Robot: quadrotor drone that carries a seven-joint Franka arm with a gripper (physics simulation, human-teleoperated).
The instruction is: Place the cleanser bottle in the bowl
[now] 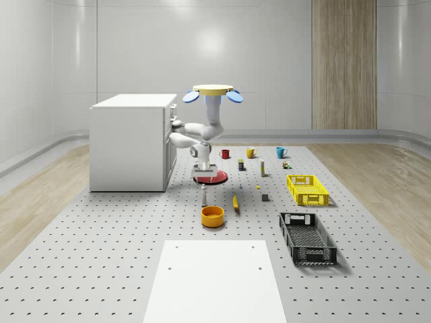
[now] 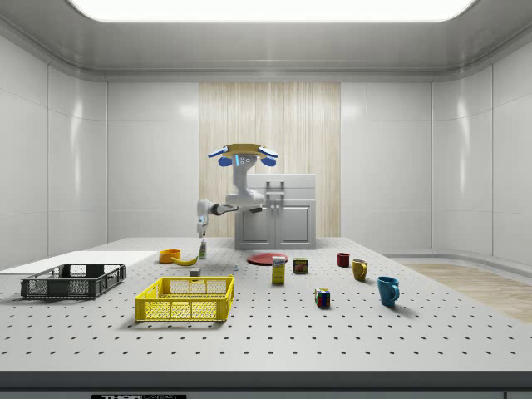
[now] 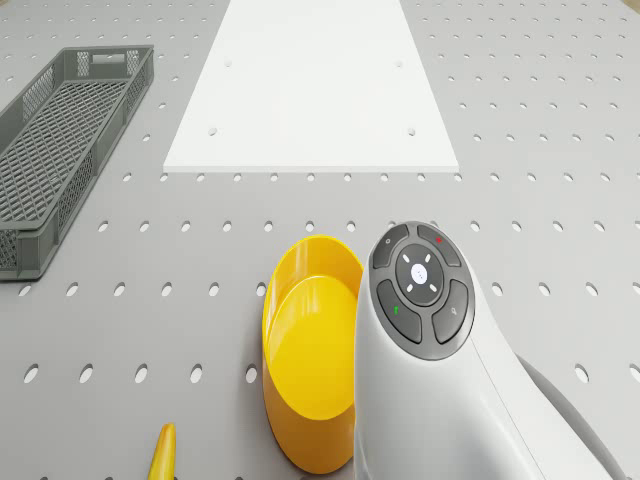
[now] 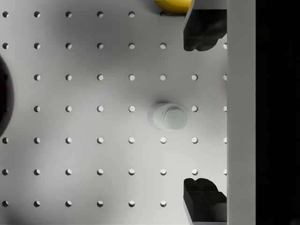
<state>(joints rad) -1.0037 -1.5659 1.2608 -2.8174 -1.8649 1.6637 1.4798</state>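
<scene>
Drone [image 1: 213, 89] hovers beside cabinet [image 1: 131, 141]; gripper [image 4: 202, 112] wide open, empty, above upright cleanser bottle [image 4: 169, 116] (bowl [image 1: 212, 216] nearby).

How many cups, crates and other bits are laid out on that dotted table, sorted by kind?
Mugs: 3, red, yellow, blue
Crates: 2, yellow, black
Bowl: 1
Cleanser bottle: 1
Banana: 1
Red plate: 1
Small boxes, cans and a cube: about 5, too small to sort
Total: about 14
</scene>
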